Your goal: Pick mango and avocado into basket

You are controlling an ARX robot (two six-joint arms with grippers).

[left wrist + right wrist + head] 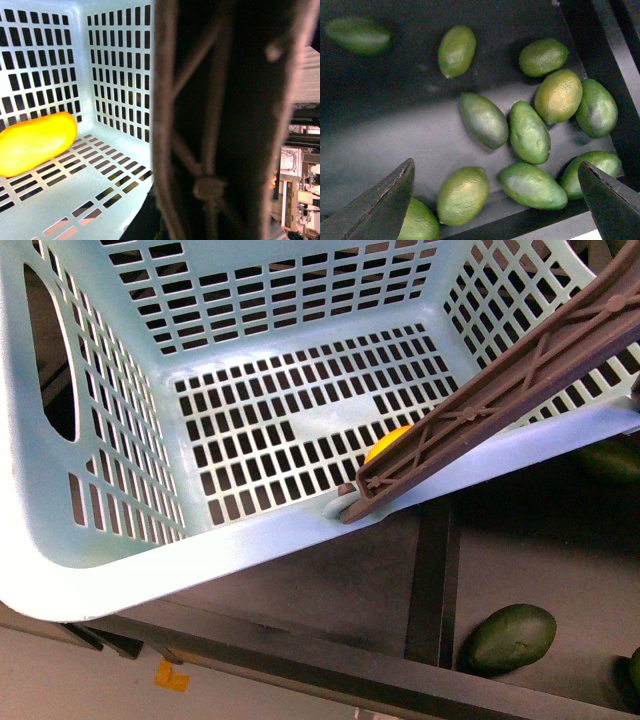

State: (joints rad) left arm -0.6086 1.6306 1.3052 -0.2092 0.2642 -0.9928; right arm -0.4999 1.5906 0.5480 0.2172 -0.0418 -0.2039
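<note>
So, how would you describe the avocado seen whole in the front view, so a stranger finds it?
The light teal basket fills most of the front view. On the dark surface outside its near rim, right of a black bar, lies the avocado. It alone is seen whole: one green fruit sits in shadow, another is cut off by the edge.

Front, left wrist: shared basket [250,540] close-up

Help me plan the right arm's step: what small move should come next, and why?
Probably lower the open right gripper onto the dark green avocado beneath it: the mango already lies in the basket, and the jaws stand wide and empty above the green fruits.
</note>
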